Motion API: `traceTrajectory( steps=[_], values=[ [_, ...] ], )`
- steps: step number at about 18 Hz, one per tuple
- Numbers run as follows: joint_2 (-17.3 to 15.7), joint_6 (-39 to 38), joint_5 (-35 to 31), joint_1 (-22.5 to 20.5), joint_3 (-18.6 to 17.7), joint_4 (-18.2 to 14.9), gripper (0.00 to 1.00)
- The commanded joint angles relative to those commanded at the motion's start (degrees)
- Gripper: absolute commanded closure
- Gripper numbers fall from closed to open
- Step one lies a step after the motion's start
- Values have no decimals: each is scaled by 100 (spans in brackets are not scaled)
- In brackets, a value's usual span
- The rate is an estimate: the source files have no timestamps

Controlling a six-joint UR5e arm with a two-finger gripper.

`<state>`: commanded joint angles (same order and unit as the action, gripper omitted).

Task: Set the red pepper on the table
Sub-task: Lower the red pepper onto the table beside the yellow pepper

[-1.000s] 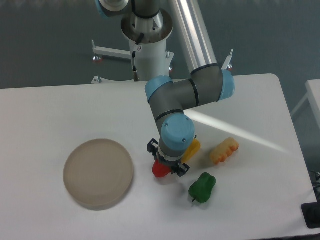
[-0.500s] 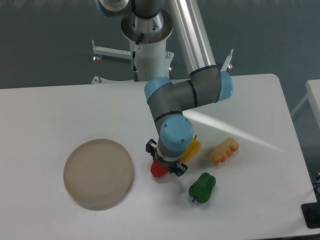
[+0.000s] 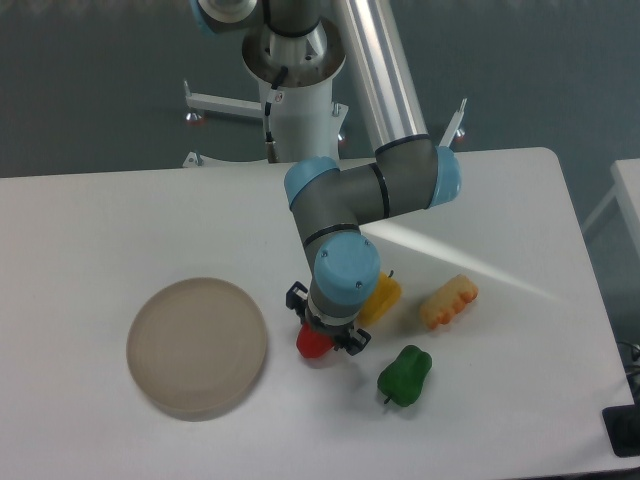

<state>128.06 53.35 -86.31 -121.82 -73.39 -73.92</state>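
Observation:
The red pepper shows as a glossy red lump under the wrist, between the black fingers of my gripper, which is shut on it. Most of the pepper is hidden by the blue wrist, and whether it touches the white table cannot be told. It sits just right of the round beige plate and left of the yellow pepper.
A green pepper lies to the lower right of the gripper. An orange ridged toy rests further right. The arm's base column stands at the table's far edge. A second table edge shows at far right.
The gripper with the red pepper has shifted slightly left, toward the plate. The other objects have not moved.

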Motion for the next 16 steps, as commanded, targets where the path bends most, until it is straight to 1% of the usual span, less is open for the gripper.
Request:
traceTrajectory(
  steps=[7, 12, 13, 16],
  values=[
    [18, -27, -9, 44, -17, 17, 51],
    [26, -70, -9, 44, -53, 140, 44],
    [52, -123, -17, 79, -61, 184, 13],
    [44, -123, -9, 79, -61, 184, 8]
  ],
)
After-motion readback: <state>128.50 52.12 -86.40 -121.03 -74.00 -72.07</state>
